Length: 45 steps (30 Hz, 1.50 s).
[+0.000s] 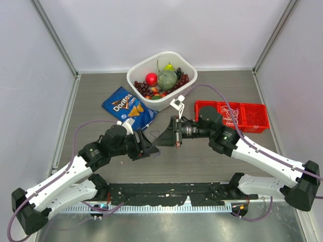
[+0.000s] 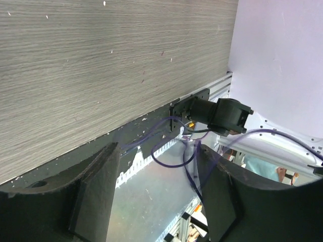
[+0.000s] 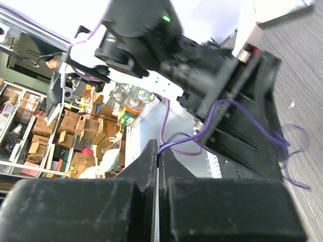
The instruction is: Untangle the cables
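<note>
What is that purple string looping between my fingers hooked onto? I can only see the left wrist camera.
Observer: The right wrist camera shows the right gripper shut on a thin purple cable, pinching it at its fingertips.
Operator: Where are the other strings?
Observer: From the top camera, white cables lie in a red bin on the right side of the table.
Operator: Is anything close to me?
Observer: Yes, a blue chip bag lies flat just beyond the left gripper.
</note>
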{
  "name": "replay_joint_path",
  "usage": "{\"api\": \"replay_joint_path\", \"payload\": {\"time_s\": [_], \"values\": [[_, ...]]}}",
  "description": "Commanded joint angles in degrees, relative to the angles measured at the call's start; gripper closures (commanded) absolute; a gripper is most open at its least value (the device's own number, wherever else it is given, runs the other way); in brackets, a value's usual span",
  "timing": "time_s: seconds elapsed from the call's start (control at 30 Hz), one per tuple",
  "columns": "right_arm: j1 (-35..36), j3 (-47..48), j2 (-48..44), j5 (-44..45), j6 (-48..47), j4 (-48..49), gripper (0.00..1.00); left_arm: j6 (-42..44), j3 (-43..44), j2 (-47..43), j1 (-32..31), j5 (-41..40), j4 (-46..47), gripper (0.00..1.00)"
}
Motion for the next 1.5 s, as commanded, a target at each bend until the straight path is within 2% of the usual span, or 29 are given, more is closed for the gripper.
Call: {"api": "replay_joint_path", "payload": {"time_s": [0.0,0.1,0.23,0.63,0.73,0.87,0.97,1.0,1.13,1.47], "values": [[-0.1,6.1,-1.3,-2.0,2.8,5.5,0.99,-0.3,0.5,2.2,0.3,2.0,4.5,0.34],[0.0,10.9,-1.3,-2.1,2.7,4.3,0.99,-0.4,0.2,3.6,0.4,2.3,4.4,0.34],[-0.1,18.7,-1.0,-1.8,1.0,0.7,0.99,-0.9,-1.5,3.6,0.3,1.3,4.1,0.41],[0.0,37.8,-1.1,3.7,-5.2,-10.9,0.99,-5.1,-9.5,-4.9,0.7,-2.1,3.6,0.47],[-0.1,38.6,-1.1,5.1,-6.6,-13.6,1.00,-5.1,-9.4,-9.3,0.6,-3.3,3.6,0.44],[-0.1,37.2,-0.8,5.0,-5.9,-14.4,0.99,-3.1,-9.0,-16.3,0.7,-3.9,10.9,0.29],[-0.1,36.3,-1.3,4.6,-5.0,-13.3,0.99,0.2,-6.8,-20.1,0.6,-5.1,15.3,0.23],[-0.1,36.1,-1.3,4.4,-4.8,-12.9,0.99,1.9,-5.8,-20.6,0.7,-5.8,15.2,0.22],[-0.1,36.2,-1.2,3.9,-4.8,-12.7,0.99,4.7,-1.2,-19.5,0.8,-5.6,16.9,0.32],[-0.1,35.8,-0.4,3.2,-3.8,-10.5,0.99,6.5,8.5,-9.0,0.7,-2.0,21.8,0.30]]}}
